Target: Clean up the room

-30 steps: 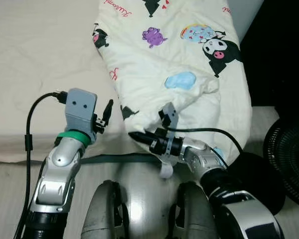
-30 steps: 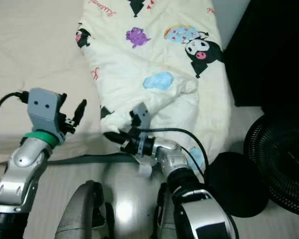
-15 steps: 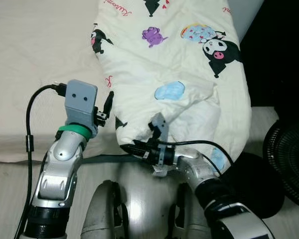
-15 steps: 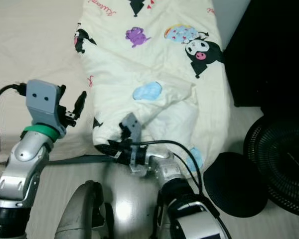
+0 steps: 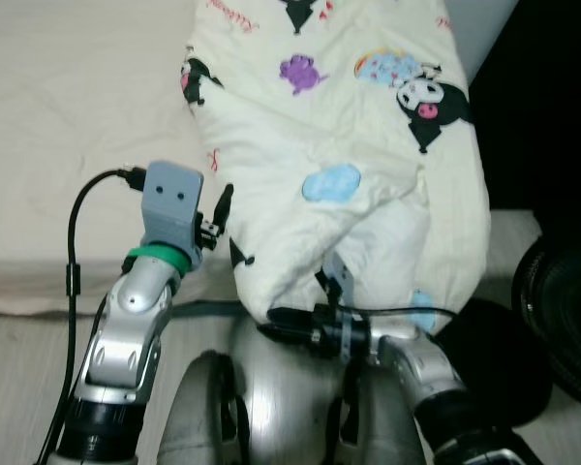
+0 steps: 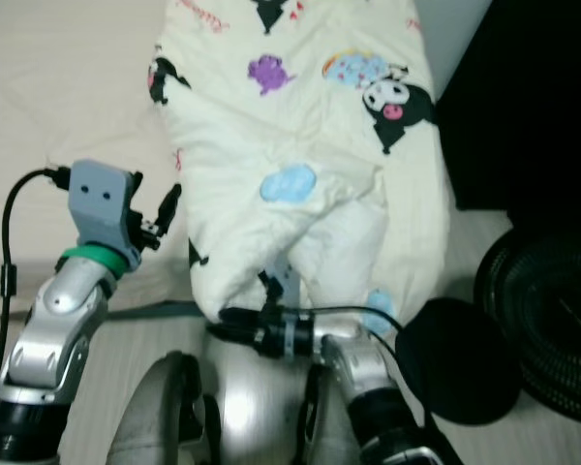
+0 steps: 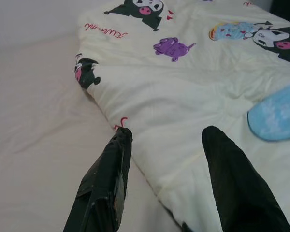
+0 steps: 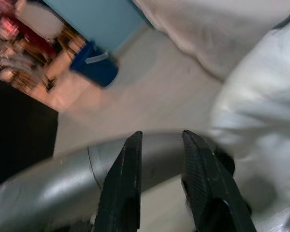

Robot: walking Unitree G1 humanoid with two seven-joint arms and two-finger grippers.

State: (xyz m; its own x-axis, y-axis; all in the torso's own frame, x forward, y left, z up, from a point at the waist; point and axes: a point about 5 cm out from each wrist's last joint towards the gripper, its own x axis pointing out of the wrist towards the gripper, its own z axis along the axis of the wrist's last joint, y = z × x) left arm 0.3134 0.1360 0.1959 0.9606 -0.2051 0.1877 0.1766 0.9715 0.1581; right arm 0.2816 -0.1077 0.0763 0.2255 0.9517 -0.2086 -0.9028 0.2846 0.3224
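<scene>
A cream blanket (image 5: 349, 126) printed with cartoon figures lies rumpled on the bed (image 5: 68, 126), its lower end hanging over the bed's front edge. My left gripper (image 5: 219, 205) is open right at the blanket's left border; in the left wrist view (image 7: 166, 129) one finger rests over the blanket and the other over the sheet. My right gripper (image 5: 271, 325) points leftward in front of the hanging end, low in front of my body. Its fingers (image 8: 121, 188) stand a narrow gap apart with nothing between them, and the blanket (image 8: 261, 121) lies beside them.
A black fan (image 5: 562, 329) stands on the floor at the right, with a round black object (image 5: 494, 358) beside it. Dark furniture (image 5: 552, 97) rises at the far right. A blue bin (image 8: 94, 67) sits on the floor farther off.
My right gripper has dropped and moved back toward my body, and now sits in front of the blanket's hanging end. The blanket's lower corner was drawn left and down. My left gripper has shifted right, up to the blanket.
</scene>
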